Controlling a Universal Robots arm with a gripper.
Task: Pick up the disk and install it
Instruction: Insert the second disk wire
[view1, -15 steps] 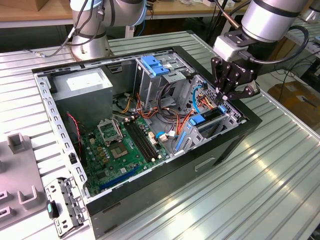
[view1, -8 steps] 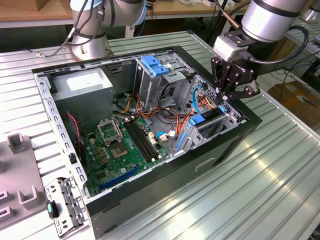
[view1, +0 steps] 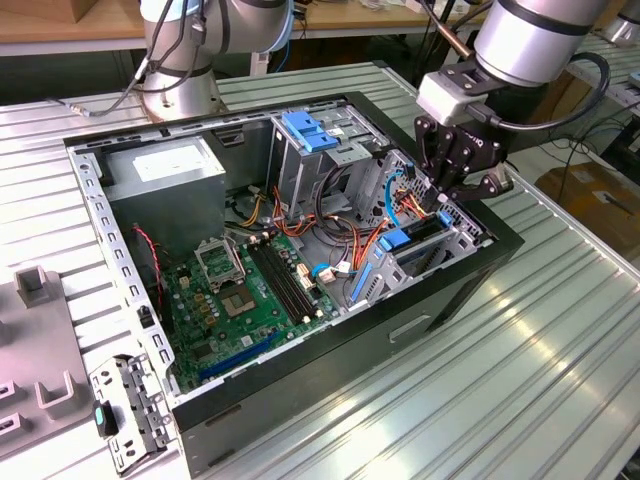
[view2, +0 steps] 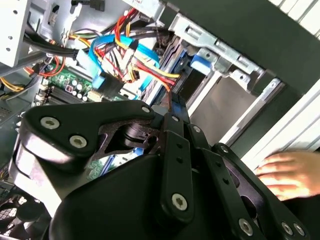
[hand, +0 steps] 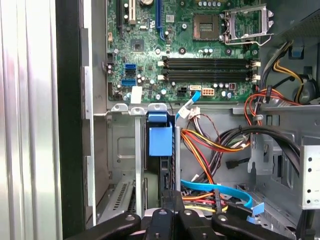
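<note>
tool: the tool (view1: 447, 196) hangs on the arm's wrist over the end of the computer case that lies toward the exterior view's right, just above the drive bay; in both wrist views (view2: 175, 102) (hand: 171, 200) its black linkage reaches down toward the bay.
tool state: clenched, the fingers (view2: 178, 125) drawn together with no gap showing; whether the tips pinch anything cannot be told.
disk: the disk (view1: 402, 244) stands on edge inside the drive bay, blue plastic uppermost; in the first wrist view its blue tab (hand: 160, 139) sits between the bay's metal walls, straight ahead of the fingertips. Contact between tool and disk cannot be made out.
computer case: the black computer case (view1: 300, 372) lies open on its side across the middle of the desk.
desk: ribbed metal desk (view1: 530, 350), its near corner toward the exterior view's right bare.
motherboard: green motherboard (view1: 235, 305) on the case floor, beside the bay (hand: 200, 45).
cables: orange, red, yellow and blue cables (view1: 335, 215) bundled between the motherboard and the bay (hand: 210, 145).
grey box: grey metal box (view1: 165, 175) with a white sticker in the case's far corner.
cage: tall metal cage (view1: 310, 150) with a blue handle, upright near the case's far wall.
hand: a person's hand (view2: 282, 172) rests on the desk just outside the case wall.
bracket: a perforated metal bracket (view1: 130, 410) lies on the desk by the case's near corner.
</note>
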